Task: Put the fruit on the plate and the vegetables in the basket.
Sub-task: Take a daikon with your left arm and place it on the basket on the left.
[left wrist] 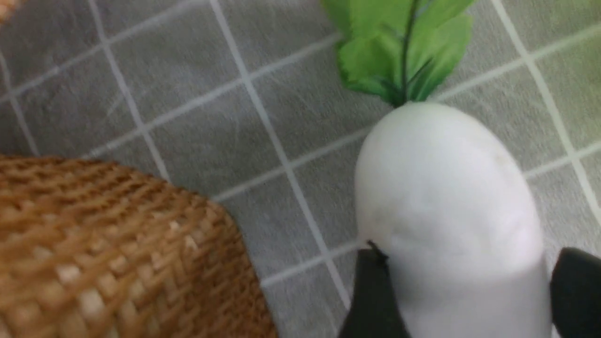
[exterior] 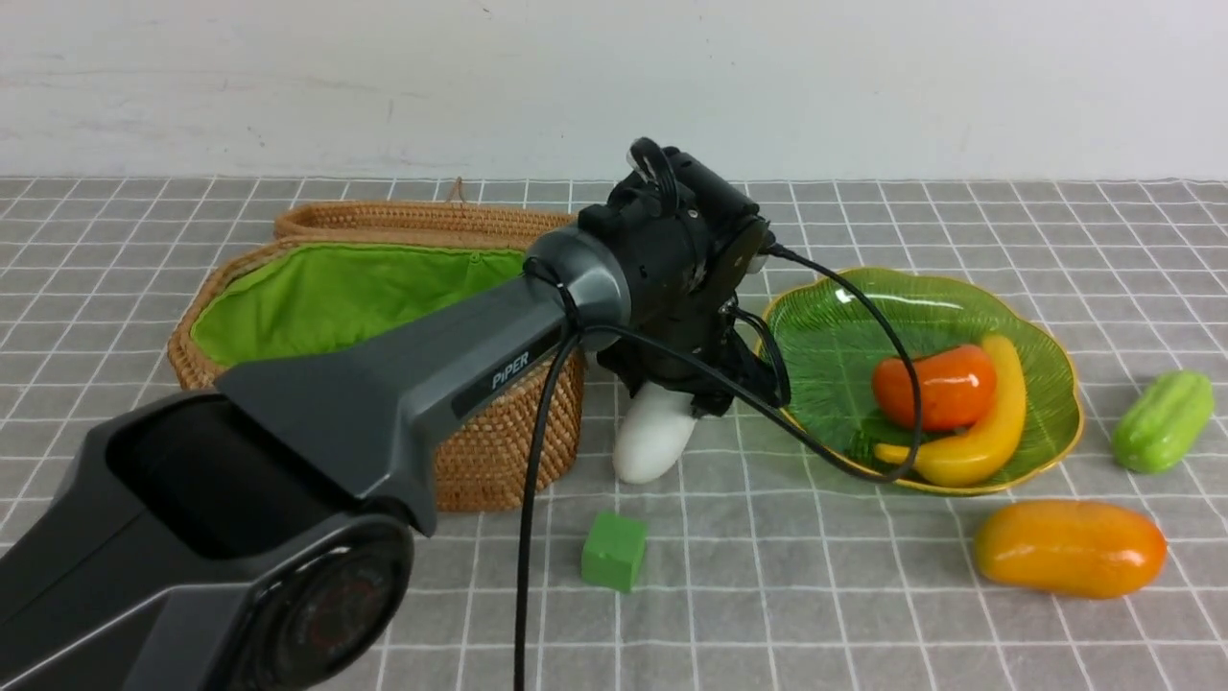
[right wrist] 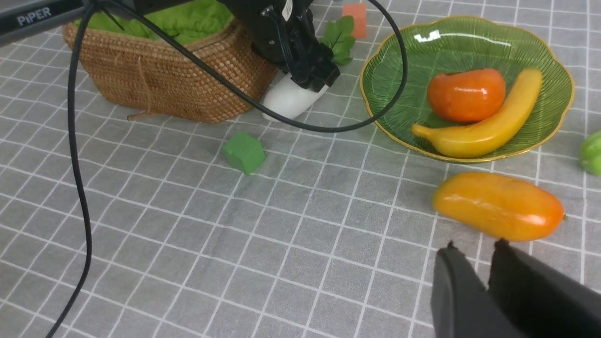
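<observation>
The open basket (exterior: 499, 451) sits at the table's (exterior: 863, 595) back left, green lining showing. Right of centre, the plate (exterior: 959, 297) carries banana (exterior: 998, 422) and persimmon (exterior: 935, 384), touching. The mango (exterior: 1070, 547) lies just in front of the plate, toward the front right corner. Between basket and plate lies the radish (exterior: 652, 437), with the left claw (right wrist: 313, 80) over it, fingers (left wrist: 371, 295) either side. Pinching or not, can't tell. The gourd (exterior: 1163, 420) rests by the right edge. A green cube (exterior: 614, 549) sits front centre, an orange cube (right wrist: 355, 18) just past the radish leaves. The right claw (right wrist: 488, 263) hovers high up, fingers almost together, empty.
</observation>
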Robot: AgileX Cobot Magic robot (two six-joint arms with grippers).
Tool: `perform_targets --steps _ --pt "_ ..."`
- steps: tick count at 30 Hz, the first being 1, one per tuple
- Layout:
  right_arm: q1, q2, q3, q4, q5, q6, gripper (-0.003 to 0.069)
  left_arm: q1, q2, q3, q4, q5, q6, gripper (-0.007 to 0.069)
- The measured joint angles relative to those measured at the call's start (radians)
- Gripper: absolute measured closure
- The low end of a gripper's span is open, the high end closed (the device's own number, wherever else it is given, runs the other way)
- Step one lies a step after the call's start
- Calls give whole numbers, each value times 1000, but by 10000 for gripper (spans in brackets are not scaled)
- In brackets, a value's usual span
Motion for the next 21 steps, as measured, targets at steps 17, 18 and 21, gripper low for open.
perform_targets --steps 17,18,21 --pt "0 0 0 17 4 -33 539 -80 3 0 185 18 33 27" --pt "0 0 0 17 4 -33 539 -80 8 0 187 17 33 29" --pt "0 0 0 17 10 -49 539 -80 35 1 203 10 28 30"
